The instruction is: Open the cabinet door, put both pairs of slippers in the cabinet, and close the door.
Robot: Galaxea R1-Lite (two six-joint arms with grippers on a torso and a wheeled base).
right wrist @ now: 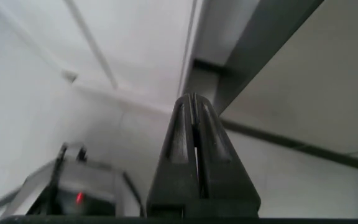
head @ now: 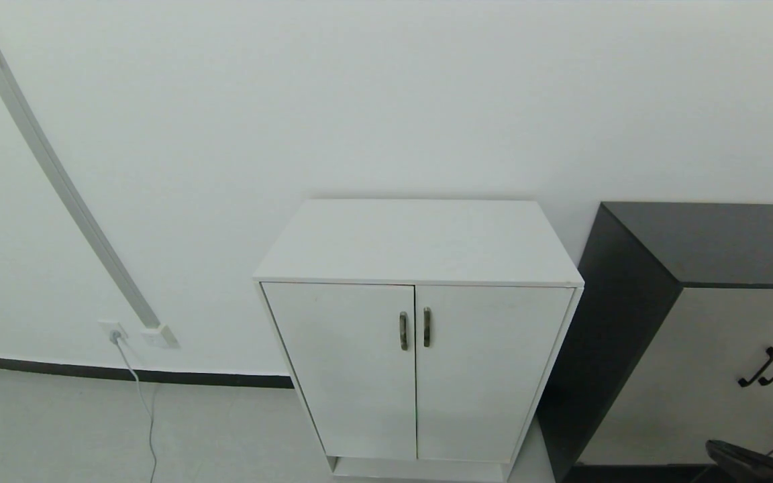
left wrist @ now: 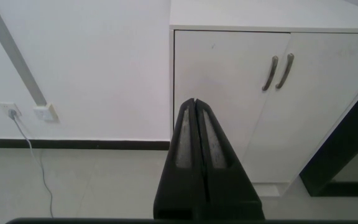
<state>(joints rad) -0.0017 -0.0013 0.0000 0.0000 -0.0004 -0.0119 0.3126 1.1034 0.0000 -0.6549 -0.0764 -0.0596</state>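
White cabinet (head: pixel 420 245) against wall (head: pixel 386 100), both doors (head: pixel 349 369) shut, paired handles (head: pixel 415 329) side by side at the centre seam. Left gripper (left wrist: pixel 195 102) faces it, well apart, fingers pressed together, nothing held. Right gripper (right wrist: pixel 195 98) likewise closed tight, empty. Black cabinet (head: pixel 628 302) just beside, on the right.

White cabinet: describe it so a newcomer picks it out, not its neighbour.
Against the white wall, two low cabinets stand side by side. The white cabinet is the left one, nearer the wall socket. It is white all over with two shut doors and upright metal handles at the centre; its neighbour has a black top and side and black handles.
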